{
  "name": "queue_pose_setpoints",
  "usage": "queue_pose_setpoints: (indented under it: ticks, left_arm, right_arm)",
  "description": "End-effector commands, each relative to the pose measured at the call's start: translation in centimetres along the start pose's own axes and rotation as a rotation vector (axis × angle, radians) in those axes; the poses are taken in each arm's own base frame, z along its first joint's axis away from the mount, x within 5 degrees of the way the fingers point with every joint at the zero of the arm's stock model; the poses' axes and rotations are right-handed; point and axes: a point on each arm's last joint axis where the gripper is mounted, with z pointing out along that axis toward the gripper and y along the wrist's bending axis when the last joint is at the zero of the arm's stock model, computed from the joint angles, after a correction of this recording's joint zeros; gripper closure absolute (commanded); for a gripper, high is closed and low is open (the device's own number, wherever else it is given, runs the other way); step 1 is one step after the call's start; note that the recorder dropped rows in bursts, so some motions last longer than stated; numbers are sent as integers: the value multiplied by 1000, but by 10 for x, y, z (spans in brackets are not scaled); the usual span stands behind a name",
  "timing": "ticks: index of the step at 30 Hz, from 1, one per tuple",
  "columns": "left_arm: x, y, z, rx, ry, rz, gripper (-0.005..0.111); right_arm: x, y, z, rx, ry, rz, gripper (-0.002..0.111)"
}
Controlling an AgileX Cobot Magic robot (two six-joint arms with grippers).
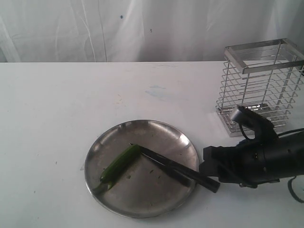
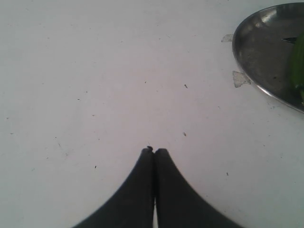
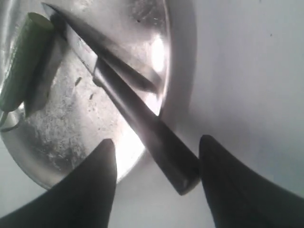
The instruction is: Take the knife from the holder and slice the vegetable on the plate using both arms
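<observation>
Far left, above bare bench [image 2: 95, 71]: left jaws pressed together, holding nothing, well away from the plate [image 1: 142, 206]. On the plate: vegetable [image 1: 121, 164], light, glossy, likely to roll; best pinned mid-length. Tip at its blunt end: knife [image 1: 178, 170], stiff, slim; handle overhanging the rim, best gripped there. Low and level, right arm [image 1: 266, 159], jaws spread astride that handle's end. Behind: holder [image 1: 261, 85].

left gripper [image 2: 154, 151]: jaws pressed tight together, tips meeting, aimed downward | right gripper [image 3: 157, 140]: jaws spread wide, clamping nothing | right arm [image 1: 266, 159]: stretched low, reaching in from the right
</observation>
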Motion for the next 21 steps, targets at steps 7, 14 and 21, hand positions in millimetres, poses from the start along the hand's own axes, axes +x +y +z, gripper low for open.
queue_pose_setpoints:
  ticks: [7,14,21]
  left_arm:
    - [2,-1,0,10,18,6,107]
    - [2,-1,0,10,18,6,107]
    - [2,-1,0,10,18,6,107]
  right_arm:
    - [-37,21,-20,31,31,-241,58]
    - [-71,47,-17,-122,385,-288,58]
    - [-95,42,12,-186,510,-340,58]
